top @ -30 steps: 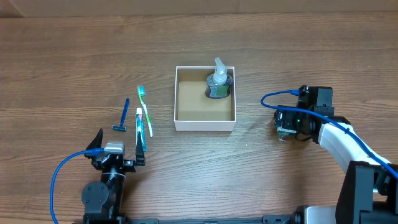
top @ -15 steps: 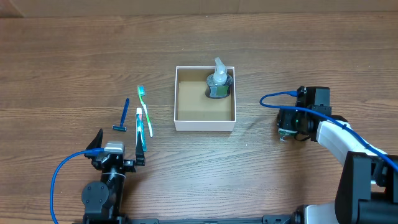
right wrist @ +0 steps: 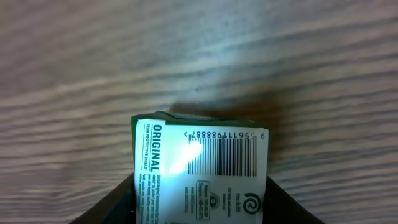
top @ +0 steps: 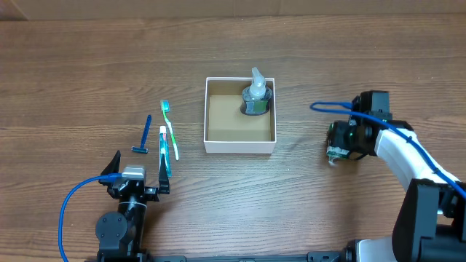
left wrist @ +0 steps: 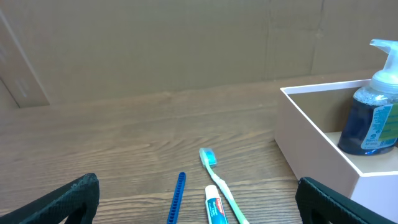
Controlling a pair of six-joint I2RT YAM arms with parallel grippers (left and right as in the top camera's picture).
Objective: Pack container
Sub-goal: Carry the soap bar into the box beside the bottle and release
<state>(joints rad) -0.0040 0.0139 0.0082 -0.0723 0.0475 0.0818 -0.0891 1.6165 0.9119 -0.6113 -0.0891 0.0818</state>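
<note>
The container (top: 240, 146), a white square box with a brown inside, sits mid-table and also shows in the left wrist view (left wrist: 323, 140). A blue soap pump bottle (top: 256, 98) stands in its far right corner. Right of the box, my right gripper (top: 338, 148) is shut on a small green-and-white packet (right wrist: 200, 171), with a finger pressed to each side and the wood just below. At the front left my left gripper (top: 138, 182) stands open with nothing in it. Ahead of it lie a green toothbrush (top: 170, 131), a toothpaste tube (top: 163, 145) and a blue razor (top: 145, 135).
Brown cardboard walls (left wrist: 186, 43) close off the back of the wooden table (top: 87, 73). Blue cables (top: 73, 204) trail from both wrists. The toothbrush (left wrist: 217, 177), the toothpaste (left wrist: 214, 208) and the razor (left wrist: 176, 199) lie between my left fingers' line and the box.
My right gripper has closed from wide open onto the packet, and its wrist has turned slightly. The left arm has not moved.
</note>
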